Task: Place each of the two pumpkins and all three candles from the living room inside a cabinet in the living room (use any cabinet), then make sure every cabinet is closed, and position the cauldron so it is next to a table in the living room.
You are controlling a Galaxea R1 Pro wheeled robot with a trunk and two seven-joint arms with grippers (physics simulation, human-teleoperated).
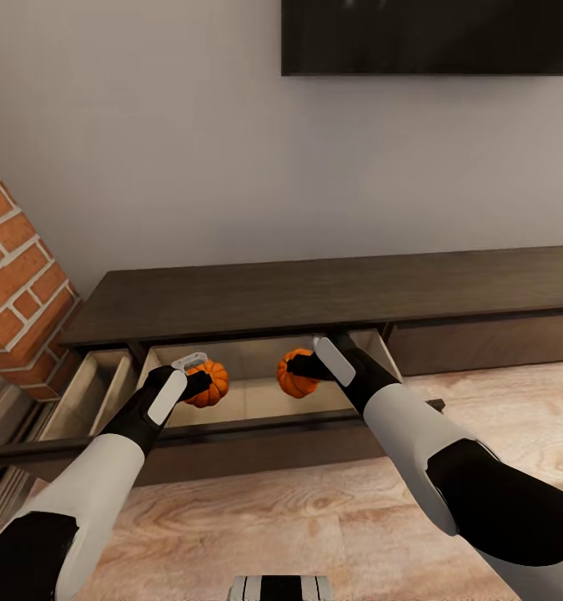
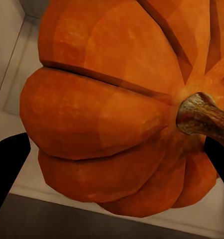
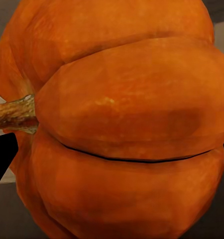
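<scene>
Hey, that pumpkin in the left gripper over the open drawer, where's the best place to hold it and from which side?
Grip the left pumpkin across its ribbed belly, fingers on opposite sides, as the left gripper does now. Its stem points sideways and is thin and tapered, so probably a poor handle. Come from above and the robot's side, since the open cabinet drawer's walls block lower approaches.

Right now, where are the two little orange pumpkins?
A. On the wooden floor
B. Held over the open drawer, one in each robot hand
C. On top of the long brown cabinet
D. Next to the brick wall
B: each hand, left hand and right hand, grips a ribbed orange pumpkin above the pale open drawer of the dark brown wooden cabinet.
</scene>
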